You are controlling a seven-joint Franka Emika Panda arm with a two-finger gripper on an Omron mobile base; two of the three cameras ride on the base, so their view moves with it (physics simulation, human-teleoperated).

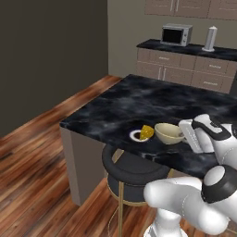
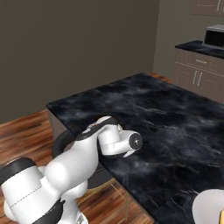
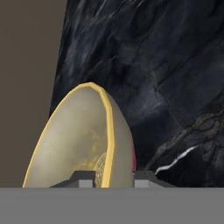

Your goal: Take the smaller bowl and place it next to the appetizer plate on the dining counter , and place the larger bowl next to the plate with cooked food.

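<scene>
The smaller bowl (image 1: pixel 169 133) is pinched by its rim between the fingers (image 3: pixel 87 178), low over the dining counter (image 1: pixel 139 104), just beside the appetizer plate (image 1: pixel 138 135) on its right.

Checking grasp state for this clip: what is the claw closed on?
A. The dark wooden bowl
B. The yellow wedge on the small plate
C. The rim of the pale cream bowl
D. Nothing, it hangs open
C: in the hand view the claw has a fingertip on either side of the smaller bowl's rim, and the left base view shows that bowl beside the appetizer plate on the dining counter.
</scene>
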